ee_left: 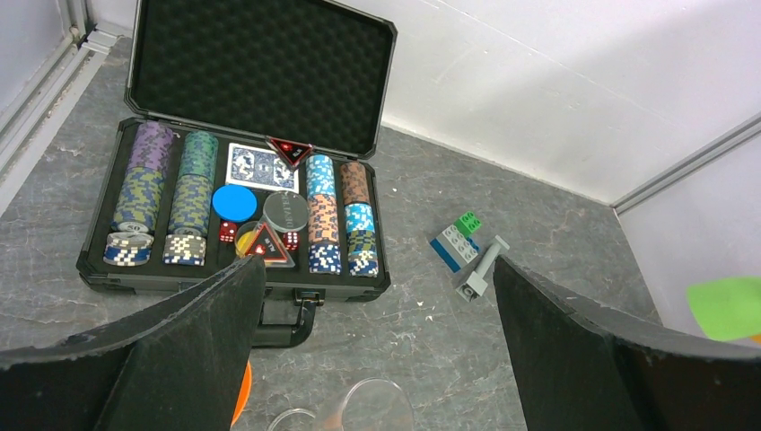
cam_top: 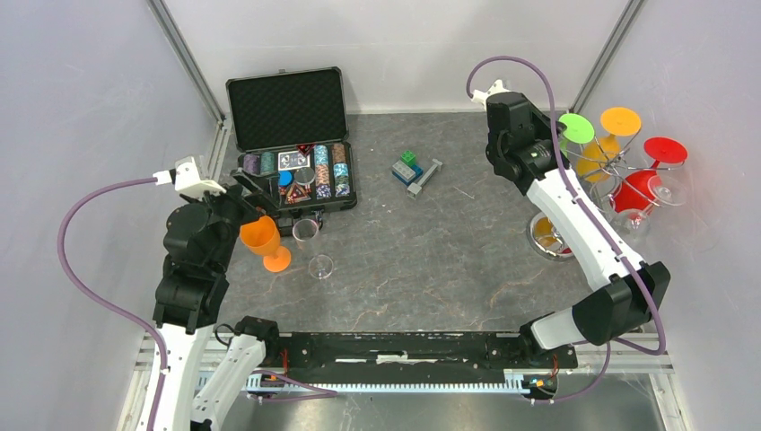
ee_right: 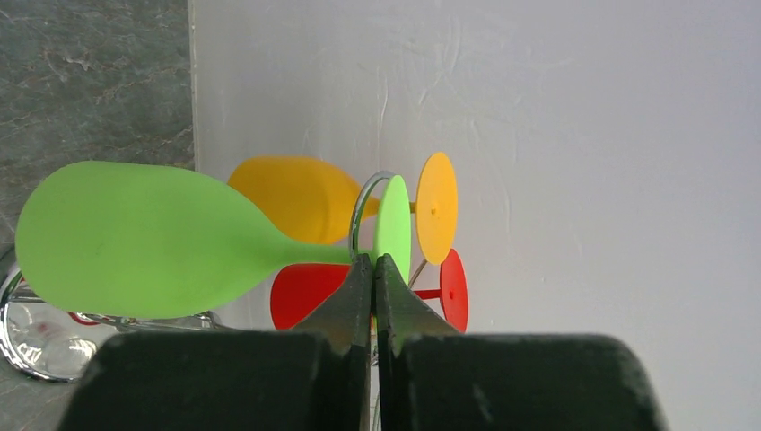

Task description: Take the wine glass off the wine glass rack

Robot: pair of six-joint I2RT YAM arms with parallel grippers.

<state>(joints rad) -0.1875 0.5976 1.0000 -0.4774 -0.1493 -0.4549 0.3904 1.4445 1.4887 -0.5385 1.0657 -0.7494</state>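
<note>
Several glasses hang foot-up on the rack (cam_top: 613, 163) at the far right of the table (cam_top: 449, 260), well apart from the left arm. Among them are a green glass (ee_right: 144, 238), a yellow glass (ee_right: 296, 202) and a red glass (ee_right: 310, 292). The glasses and the right arm (cam_top: 574, 215) cover most of the rack. In the right wrist view one wire loop of it shows, curling beside the green foot. The rack's round chrome base is cut off at that view's lower left.

From above, the right jaws are hidden under the wrist. Close up they are pressed together, with the fingers (ee_right: 345, 305) tipped against the lower edge of the green foot. Whether they pinch it I cannot tell.

The left jaws stand wide apart and hold nothing. Their fingers (ee_left: 188, 359) frame an open poker case (ee_left: 242, 224) and some bricks (ee_left: 459, 241). Near them an orange glass (cam_top: 263, 241) and a standing clear glass (cam_top: 311, 242) are upright on the table. The left wrist view shows only slivers of each at its bottom edge.
</note>
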